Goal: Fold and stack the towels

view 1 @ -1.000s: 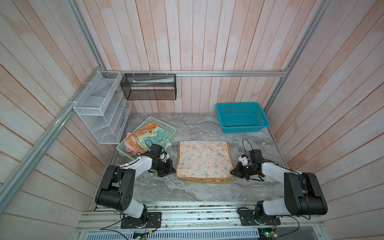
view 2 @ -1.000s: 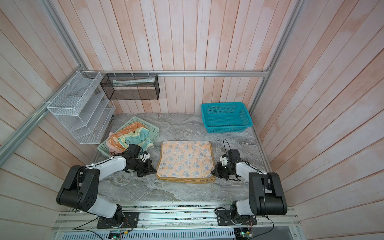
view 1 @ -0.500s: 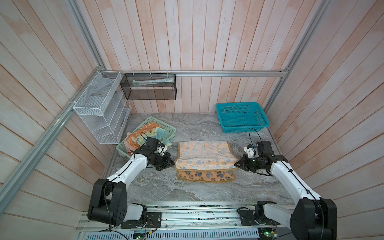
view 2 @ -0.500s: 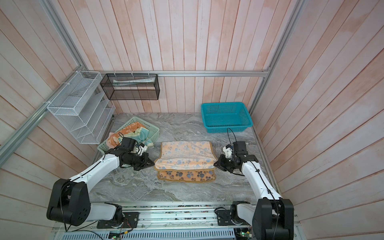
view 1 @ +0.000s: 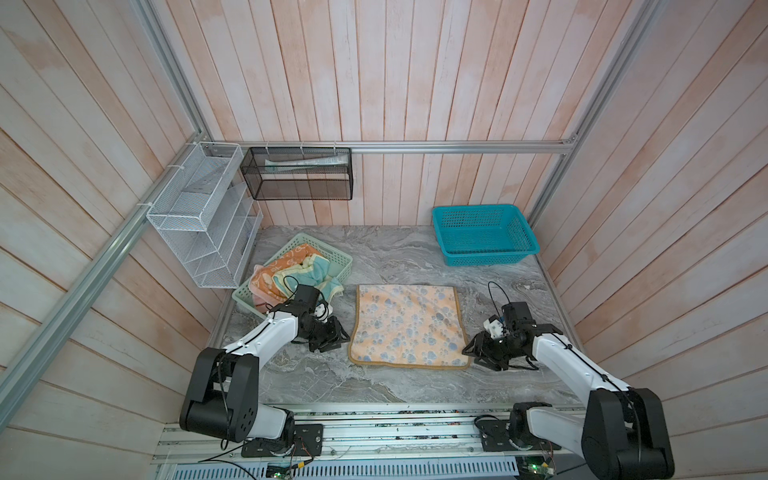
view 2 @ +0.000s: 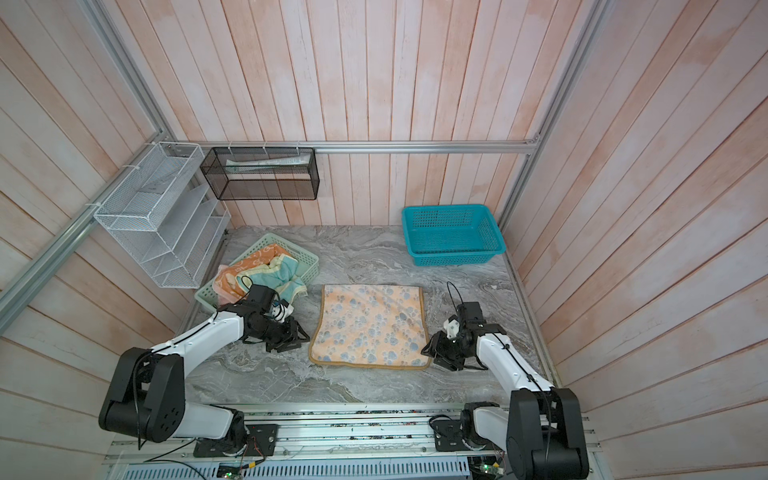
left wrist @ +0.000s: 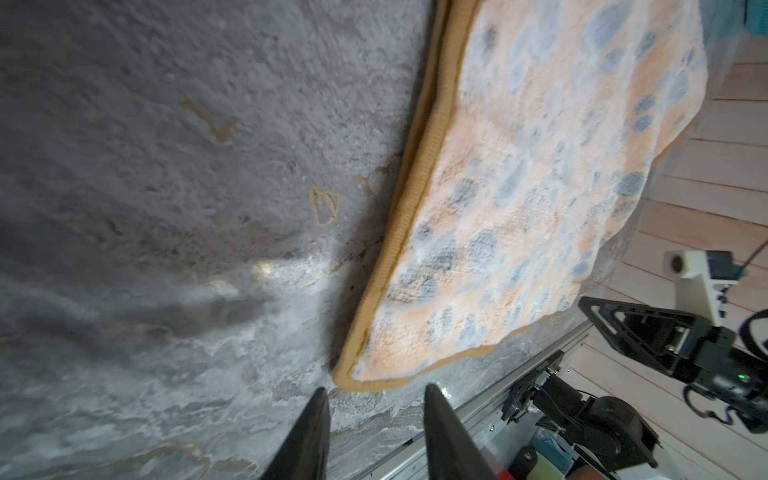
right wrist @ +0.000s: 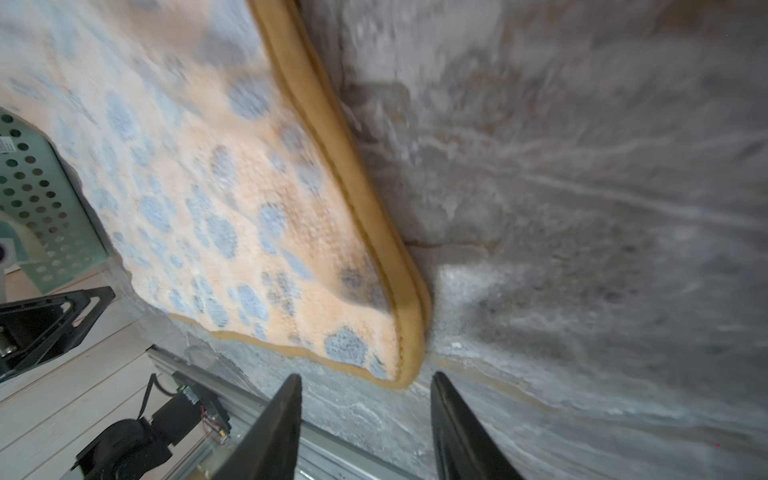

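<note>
Grey marble-look table (view 1: pixel 399 253). Paw-print towel (view 1: pixel 409 324) lies flat on it between left gripper (view 1: pixel 337 338) and right gripper (view 1: pixel 471 351), with a front corner just beside each. Mint-green basket (view 1: pixel 337 261) sits just behind left gripper. Teal basket (view 1: pixel 484 257) sits well beyond right gripper.

From above you see the whole table (view 1: pixel 415 253) twice; close behind the left claw (left wrist: pixel 376 388) and right claw (right wrist: pixel 366 375), both wrist cameras face the towel (left wrist: pixel 540 187).

txt/labels: none legible | brands/nos.: none legible | signs: none legible
</note>
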Tool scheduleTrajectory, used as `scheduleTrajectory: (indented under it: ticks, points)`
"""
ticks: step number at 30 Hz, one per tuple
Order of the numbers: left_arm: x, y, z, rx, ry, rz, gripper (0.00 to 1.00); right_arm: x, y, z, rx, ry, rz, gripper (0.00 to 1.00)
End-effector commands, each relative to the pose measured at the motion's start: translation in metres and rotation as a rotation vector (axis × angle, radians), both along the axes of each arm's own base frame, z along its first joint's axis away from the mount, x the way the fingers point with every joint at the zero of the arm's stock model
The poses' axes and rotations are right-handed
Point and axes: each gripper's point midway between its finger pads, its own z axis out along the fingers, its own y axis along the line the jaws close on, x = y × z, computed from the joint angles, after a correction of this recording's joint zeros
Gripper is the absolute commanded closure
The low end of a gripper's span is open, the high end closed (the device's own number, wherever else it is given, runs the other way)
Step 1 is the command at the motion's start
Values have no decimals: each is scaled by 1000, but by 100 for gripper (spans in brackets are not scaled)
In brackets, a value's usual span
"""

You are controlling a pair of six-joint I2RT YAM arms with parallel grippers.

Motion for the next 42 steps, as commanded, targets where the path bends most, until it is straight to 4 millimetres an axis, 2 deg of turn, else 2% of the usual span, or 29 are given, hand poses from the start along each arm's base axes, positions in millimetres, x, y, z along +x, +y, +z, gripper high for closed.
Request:
scheduleTrajectory:
  ticks: [1,4,7,9,11,13,16,21,24,27,31,33,37,39,42]
  points:
    - [20,4,28,69,-139,3,61,25,-19,26,-139,-113,0,48]
    - [26,-23,38,72,-214,-64,63,45,-16,36,-169,-178,21,50]
    - [31,-60,33,14,-232,-120,64,62,11,34,-155,-216,87,54]
    - [36,-78,25,-14,-239,-138,64,69,36,28,-132,-232,150,57]
    - [40,-92,13,-26,-232,-146,65,71,60,14,-104,-224,208,63]
    - [39,-100,0,-16,-215,-159,65,68,72,-2,-86,-204,232,72]
    - [29,-96,-24,40,-160,-165,65,55,70,-27,-83,-161,231,80]
    - [-11,-69,-50,136,-59,-153,65,21,53,-49,-114,-99,208,82]
    - [-30,-55,-50,160,-37,-142,65,4,50,-44,-82,-96,177,82]
    - [-30,-52,-36,161,-75,-133,62,18,50,-12,-74,-199,140,74]
    - [10,-59,0,165,-196,-121,54,68,38,49,-99,-437,48,60]
    - [40,-60,14,158,-255,-95,51,92,25,62,-117,-525,11,54]
    - [104,-55,29,182,-370,-26,48,136,-3,56,-179,-605,-63,45]
    - [132,-51,31,199,-414,11,47,153,-4,51,-184,-619,-55,43]
    - [162,-48,22,229,-437,39,45,174,6,42,-159,-610,-11,41]
